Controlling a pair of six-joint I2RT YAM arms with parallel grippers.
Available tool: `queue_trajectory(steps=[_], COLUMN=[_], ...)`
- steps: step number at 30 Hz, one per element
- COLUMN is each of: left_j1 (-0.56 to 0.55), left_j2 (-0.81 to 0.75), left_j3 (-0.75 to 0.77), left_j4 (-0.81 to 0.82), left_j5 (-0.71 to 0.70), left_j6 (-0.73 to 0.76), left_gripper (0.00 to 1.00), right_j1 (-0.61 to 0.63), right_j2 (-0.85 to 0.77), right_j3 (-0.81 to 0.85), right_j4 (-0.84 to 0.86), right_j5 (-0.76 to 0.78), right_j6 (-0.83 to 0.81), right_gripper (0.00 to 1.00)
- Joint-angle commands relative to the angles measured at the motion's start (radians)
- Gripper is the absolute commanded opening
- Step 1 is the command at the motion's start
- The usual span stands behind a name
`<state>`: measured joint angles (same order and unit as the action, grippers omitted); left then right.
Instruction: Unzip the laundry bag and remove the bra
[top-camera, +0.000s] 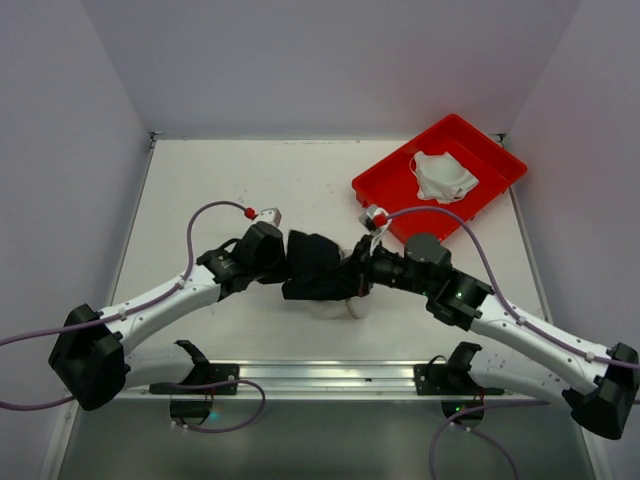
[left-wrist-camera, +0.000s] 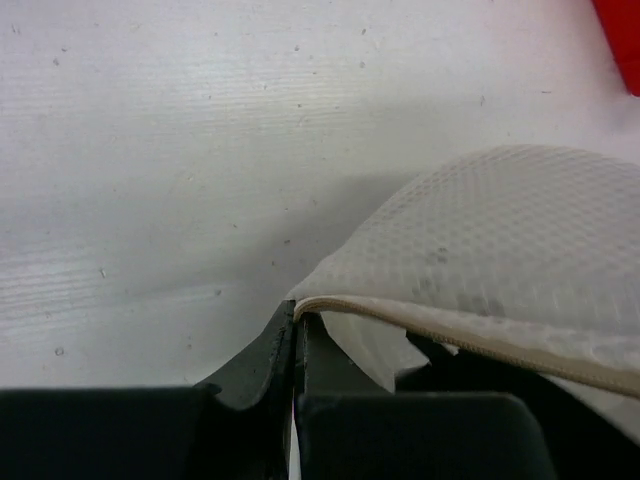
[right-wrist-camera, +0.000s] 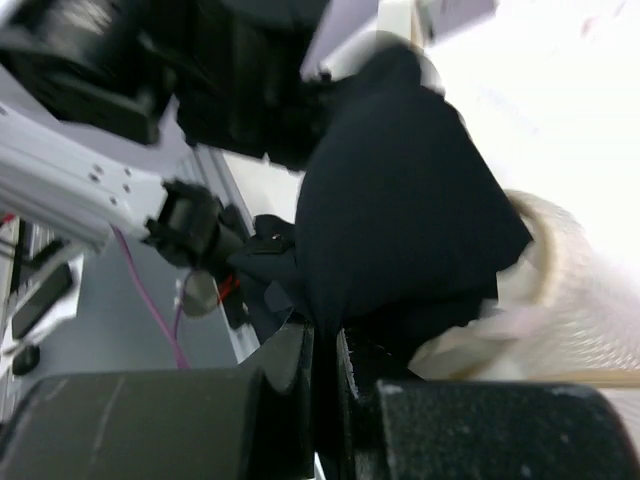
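Overhead, at mid-table, the bunched black bra looks mostly out of the white laundry bag; pulling it clear remains. Left wrist: the left gripper is clenched on the bag's corded zip edge, with honeycomb mesh beyond. Right wrist: the right gripper pinches the bra's soft matte cloth.

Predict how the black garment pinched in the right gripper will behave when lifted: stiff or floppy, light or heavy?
Probably floppy: the black garment bunches in folds at the right gripper. Likely light: thin cloth, held by one small pinch. It may snag and tug the laundry bag, whose zip edge the left gripper pinches.
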<state>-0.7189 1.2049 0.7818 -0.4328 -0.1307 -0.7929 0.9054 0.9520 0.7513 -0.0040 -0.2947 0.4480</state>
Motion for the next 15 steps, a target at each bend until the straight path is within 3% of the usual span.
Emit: queue_trajectory(steps=[1, 6, 8, 15], left_j1=[0.012, 0.012, 0.012, 0.012], left_j2=[0.001, 0.01, 0.009, -0.056], left_j3=[-0.018, -0.076, -0.088, -0.078], left_j4=[0.002, 0.08, 0.097, 0.014], left_j5=[-0.009, 0.057, 0.086, 0.03], left_j6=[0.008, -0.011, -0.019, -0.005], left_gripper=[0.0, 0.0, 0.0, 0.0], right_j1=[-0.043, -0.14, -0.152, -0.282], right_j2=[-0.11, -0.235, -0.248, -0.194], right_j3=[0.037, -0.004, 0.011, 0.18], right_j4=[0.062, 0.249, 0.286, 0.011], right_j5=[0.054, -0.01, 0.06, 0.495], right_j6=[0.006, 0.136, 0.144, -0.002], right_gripper=[0.0, 0.0, 0.0, 0.0])
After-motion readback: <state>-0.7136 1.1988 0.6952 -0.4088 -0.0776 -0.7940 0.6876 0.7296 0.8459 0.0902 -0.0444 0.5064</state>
